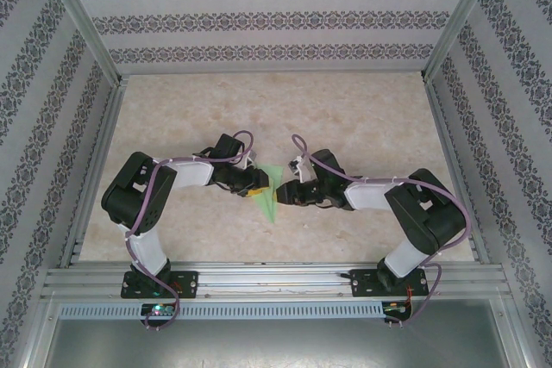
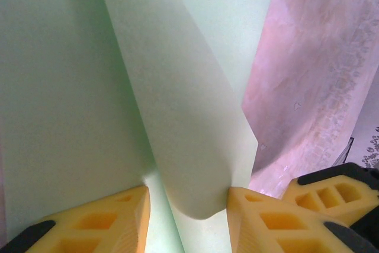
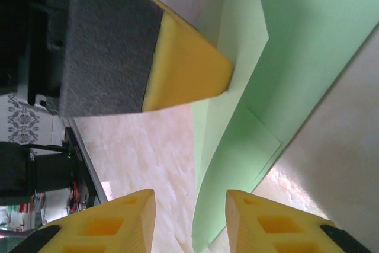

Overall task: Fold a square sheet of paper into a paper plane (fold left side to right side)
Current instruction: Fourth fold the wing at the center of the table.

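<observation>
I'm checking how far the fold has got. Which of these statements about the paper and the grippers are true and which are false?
1. The sheet of paper is light green. True.
2. It lies between the left gripper and the right gripper. True.
3. The sheet lies fully flat on the table. False: a flap curls up off it.
4. The right gripper is clamped shut. False: its fingers stand apart, with the sheet's edge between them.

The paper sheet (image 2: 195, 117) is thin, smooth and matt; the fingers (image 2: 106, 223) are yellow plastic.
</observation>
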Action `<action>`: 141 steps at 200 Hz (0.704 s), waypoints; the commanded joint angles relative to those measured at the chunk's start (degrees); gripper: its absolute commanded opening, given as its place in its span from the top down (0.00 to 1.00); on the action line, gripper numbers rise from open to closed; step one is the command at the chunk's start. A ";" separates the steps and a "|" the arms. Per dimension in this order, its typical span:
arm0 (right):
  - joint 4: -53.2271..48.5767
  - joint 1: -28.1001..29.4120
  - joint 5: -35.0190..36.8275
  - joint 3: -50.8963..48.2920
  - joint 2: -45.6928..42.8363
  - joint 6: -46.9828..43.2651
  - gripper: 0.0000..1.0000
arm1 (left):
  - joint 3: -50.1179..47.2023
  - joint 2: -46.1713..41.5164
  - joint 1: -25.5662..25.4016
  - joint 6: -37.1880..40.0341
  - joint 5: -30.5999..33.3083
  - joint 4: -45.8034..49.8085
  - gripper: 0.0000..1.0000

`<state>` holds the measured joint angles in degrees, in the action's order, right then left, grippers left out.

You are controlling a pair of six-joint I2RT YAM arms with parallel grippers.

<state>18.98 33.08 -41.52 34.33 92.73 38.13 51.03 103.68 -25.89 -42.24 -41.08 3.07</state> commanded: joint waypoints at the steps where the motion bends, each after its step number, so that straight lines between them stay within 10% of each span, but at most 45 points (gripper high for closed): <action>1: 4.02 -0.47 -1.06 0.22 1.31 1.84 0.62 | -0.58 2.03 -0.55 1.39 4.83 4.67 0.61; 141: 10.90 0.76 -0.67 3.14 10.19 5.82 0.75 | -0.49 1.70 -0.60 1.11 4.69 4.22 0.61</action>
<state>27.33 33.28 -41.47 36.29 101.95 43.51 51.03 103.68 -25.93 -42.24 -41.04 3.07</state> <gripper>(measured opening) 0.273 0.390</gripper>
